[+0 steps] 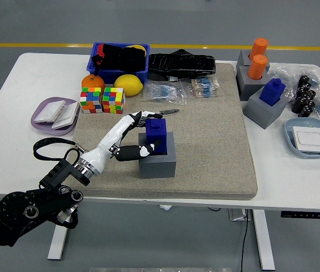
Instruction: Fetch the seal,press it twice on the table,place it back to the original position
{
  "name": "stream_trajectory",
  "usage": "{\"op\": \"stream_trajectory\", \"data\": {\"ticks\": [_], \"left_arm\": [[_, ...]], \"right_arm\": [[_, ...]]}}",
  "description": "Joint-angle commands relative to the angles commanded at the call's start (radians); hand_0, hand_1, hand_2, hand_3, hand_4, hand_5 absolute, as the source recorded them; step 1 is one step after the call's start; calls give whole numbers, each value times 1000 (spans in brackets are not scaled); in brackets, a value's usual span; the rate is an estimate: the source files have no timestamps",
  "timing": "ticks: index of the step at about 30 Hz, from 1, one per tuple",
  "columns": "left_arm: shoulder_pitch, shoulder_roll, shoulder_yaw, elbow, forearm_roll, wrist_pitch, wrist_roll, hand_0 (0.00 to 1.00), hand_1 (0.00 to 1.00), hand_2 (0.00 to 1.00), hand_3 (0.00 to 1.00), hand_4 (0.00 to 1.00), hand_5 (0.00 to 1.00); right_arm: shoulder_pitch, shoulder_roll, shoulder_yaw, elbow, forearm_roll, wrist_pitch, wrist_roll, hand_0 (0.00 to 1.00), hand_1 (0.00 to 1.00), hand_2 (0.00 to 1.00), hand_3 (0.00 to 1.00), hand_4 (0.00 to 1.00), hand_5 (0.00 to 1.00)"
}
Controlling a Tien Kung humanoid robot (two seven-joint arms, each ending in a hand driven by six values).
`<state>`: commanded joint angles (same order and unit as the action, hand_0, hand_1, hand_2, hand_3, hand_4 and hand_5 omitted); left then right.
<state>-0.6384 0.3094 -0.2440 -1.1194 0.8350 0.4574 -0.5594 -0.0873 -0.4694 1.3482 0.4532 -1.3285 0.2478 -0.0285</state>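
Note:
A blue seal [160, 135] stands in a grey holder block [158, 164] at the middle of the tan mat [216, 141]. My left hand [144, 135] reaches in from the lower left and is shut on the seal. Its thumb presses the seal's near side, and its fingers [140, 118] curl over the far left top. The seal's base is still within the top of the block. A second blue seal [273, 92] sits in another grey block at the right. Two orange seals [257, 59] stand behind it.
Two Rubik's cubes [103, 100], an orange [93, 81] and a lemon [128, 84] lie left of the mat's far edge. A blue bin [140, 73] and black tray [181, 65] are behind. A purple plate [55, 115] sits left, a blue dish [310, 137] right.

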Motion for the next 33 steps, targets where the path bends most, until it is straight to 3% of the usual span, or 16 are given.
{"op": "stream_trajectory", "data": {"ticks": [28,29,33], "left_arm": [[7,1,20,11,-6,-4,3,680,503,471,735,594,2],[7,0,19,12,-5,-5,5,730,722,652,776,724,2],[5,0,13,16,-3,-17,10,730,722,652,776,724,2]], "right_arm": [[0,1,6,0,-1,-1,2,791,699,665,661,848,474],[0,1,5,0,-1,-1,2,792,699,666,661,848,474],[1,1,8,0,-2,0,2,792,699,666,661,848,474]]}}
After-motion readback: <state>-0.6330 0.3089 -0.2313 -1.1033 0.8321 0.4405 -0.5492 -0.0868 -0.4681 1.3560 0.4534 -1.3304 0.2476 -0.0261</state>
